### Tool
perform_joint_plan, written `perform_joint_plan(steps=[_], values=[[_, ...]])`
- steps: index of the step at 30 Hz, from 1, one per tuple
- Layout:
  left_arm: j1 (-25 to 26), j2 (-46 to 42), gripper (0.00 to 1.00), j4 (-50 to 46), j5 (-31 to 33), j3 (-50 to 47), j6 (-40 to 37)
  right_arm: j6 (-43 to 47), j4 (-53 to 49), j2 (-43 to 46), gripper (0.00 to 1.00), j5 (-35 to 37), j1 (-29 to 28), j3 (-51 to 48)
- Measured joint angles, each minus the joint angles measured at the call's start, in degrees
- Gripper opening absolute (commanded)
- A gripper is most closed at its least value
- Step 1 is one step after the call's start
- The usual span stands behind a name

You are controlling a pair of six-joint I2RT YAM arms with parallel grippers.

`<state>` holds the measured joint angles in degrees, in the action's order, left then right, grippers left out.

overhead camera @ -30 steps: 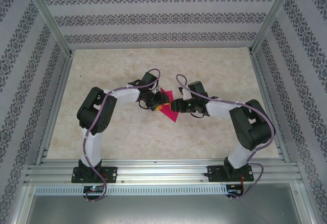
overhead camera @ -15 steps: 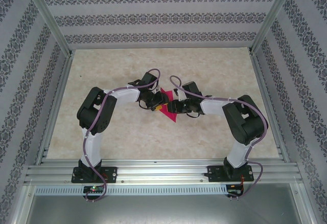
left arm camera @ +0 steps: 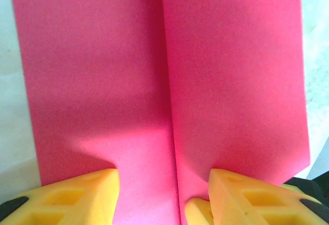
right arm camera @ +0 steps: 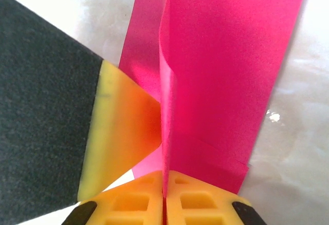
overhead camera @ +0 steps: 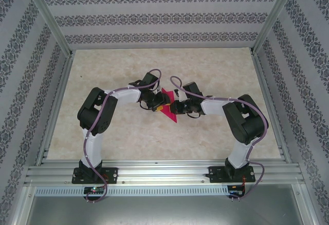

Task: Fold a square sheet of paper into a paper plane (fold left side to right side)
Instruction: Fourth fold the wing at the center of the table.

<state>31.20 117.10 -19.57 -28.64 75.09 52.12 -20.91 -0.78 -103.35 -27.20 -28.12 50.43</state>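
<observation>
The table (overhead camera: 103, 132) carries the paper plane (overhead camera: 172, 116) at its middle, between 2 arms, long axis running away from the bases. The left gripper (left arm camera: 163, 176), jaws apart, straddles its crease. The right gripper (right arm camera: 164, 176) pinches the raised flap's edge.

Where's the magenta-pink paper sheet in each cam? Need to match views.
Top external: magenta-pink paper sheet at the centre of the table, between left end effector and right end effector.
Left wrist: sheet spans the middle, crease vertical, open yellow fingertips either side at the bottom.
Right wrist: sheet centre to upper right, raised fold pinched in the shut right end effector.
Shared landmark: the centre crease.
</observation>
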Motion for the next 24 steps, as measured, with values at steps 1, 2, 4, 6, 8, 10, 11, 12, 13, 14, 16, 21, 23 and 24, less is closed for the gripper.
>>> perform_joint_plan(steps=[1, 2, 4, 6, 8, 10, 11, 12, 13, 14, 16, 21, 23, 24], values=[[0.0, 0.0, 0.52, 0.0, 0.0, 0.0, 0.0, 0.0, 0.0, -0.2, 0.08, -0.2, 0.0, 0.1], [0.0, 0.0, 0.53, 0.0, 0.0, 0.1, 0.0, 0.0, 0.1, -0.3, 0.08, -0.4, 0.0, 0.1], [0.0, 0.1, 0.53, -0.2, 0.0, 0.3, 0.0, 0.0, 0.4, -0.5, 0.08, -0.7, 0.1, 0.1], [0.0, 0.2, 0.54, -0.4, 0.0, 0.4, 0.0, -0.1, 0.5, -0.6, 0.09, -1.1, 0.3, 0.1], [0.0, 0.3, 0.54, -0.7, -0.1, 0.7, 0.0, -0.2, 0.8, -0.6, 0.09, -1.6, 0.5, 0.1], [0.0, 0.5, 0.55, -1.1, -0.2, 1.2, 0.0, -0.3, 1.1, -0.6, 0.09, -2.1, 0.9, 0.0], [0.0, 0.7, 0.56, -1.2, -0.2, 1.4, 0.0, -0.4, 1.5, -0.6, 0.09, -2.3, 0.9, -0.1], [0.0, 0.8, 0.57, -1.3, -0.2, 1.7, 0.0, -0.5, 1.9, -0.6, 0.09, -2.6, 1.2, -0.2], [0.1, 1.0, 0.57, -1.5, -0.2, 1.9, 0.0, -0.5, 2.0, -0.6, 0.09, -2.9, 1.3, -0.3], [0.1, 1.1, 0.58, -1.6, -0.2, 2.2, 0.0, -0.5, 2.2, -0.7, 0.09, -3.0, 1.6, -0.3], [0.1, 1.5, 0.59, -1.8, -0.3, 2.8, 0.0, -0.5, 2.3, -0.8, 0.10, -3.2, 1.7, -0.3], [0.2, 2.2, 0.60, -3.1, -0.4, 4.2, 0.0, -0.5, 2.7, -1.2, 0.11, -3.9, 2.1, -0.3], [0.3, 2.4, 0.60, -3.7, -0.2, 4.7, -0.1, -0.7, 3.0, -1.4, 0.11, -4.3, 2.2, -0.3], [0.4, 2.5, 0.60, -4.0, 0.0, 4.9, -0.1, -0.7, 3.1, -1.5, 0.11, -4.4, 2.2, -0.3]])
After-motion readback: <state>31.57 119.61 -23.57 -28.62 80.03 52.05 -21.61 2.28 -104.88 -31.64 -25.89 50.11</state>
